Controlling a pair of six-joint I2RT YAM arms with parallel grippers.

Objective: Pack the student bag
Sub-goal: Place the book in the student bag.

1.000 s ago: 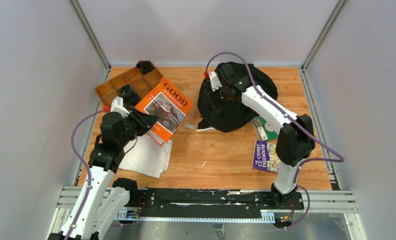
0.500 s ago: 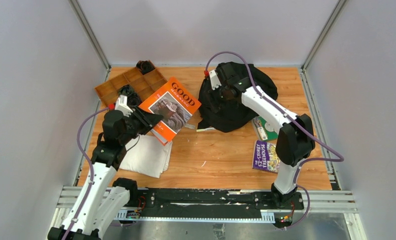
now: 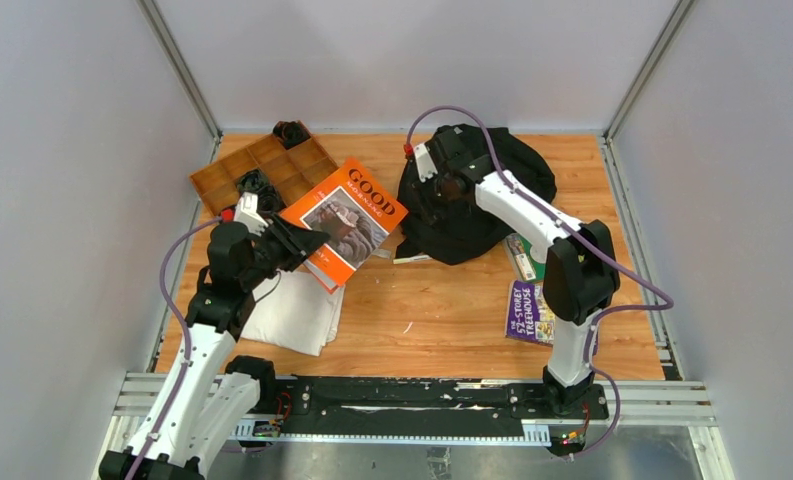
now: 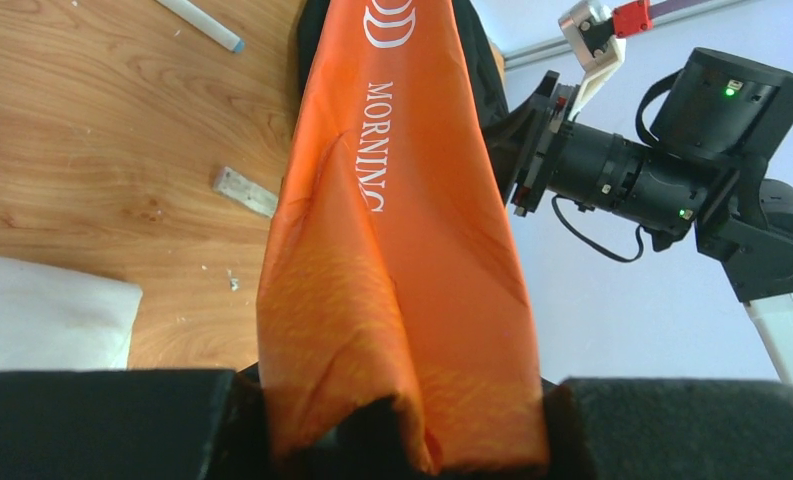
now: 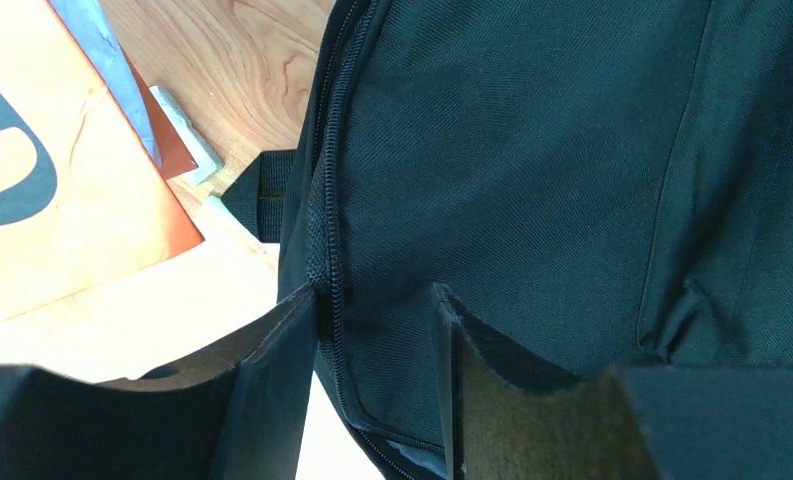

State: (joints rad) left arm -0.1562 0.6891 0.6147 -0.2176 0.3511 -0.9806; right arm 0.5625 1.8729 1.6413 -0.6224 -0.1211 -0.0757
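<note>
Well left of the student bag (image 3: 527, 175) and nearer the arm bases, the left arm rises from its base, elbow bent, its forearm leaning towards the bag over a folded white cloth (image 3: 292, 310). At its tip the left gripper (image 4: 402, 420) is clamped tight on the lower edge of an orange book (image 3: 347, 215), which slants up and towards the bag with its far corner just beside the bag's left side. Nearer than the bag and to its right, a purple book (image 3: 532, 312) lies flat. The right arm stands up from its base beside that book, folds sharply at the elbow and stretches far and leftward across the bag. Its wrist tips down, so the right gripper (image 5: 377, 320) sits on the bag's upper left part, jaws half apart astride the zip line; whether they pinch the fabric cannot be told. Far left of the bag lies a wooden tray (image 3: 212, 180)
</note>
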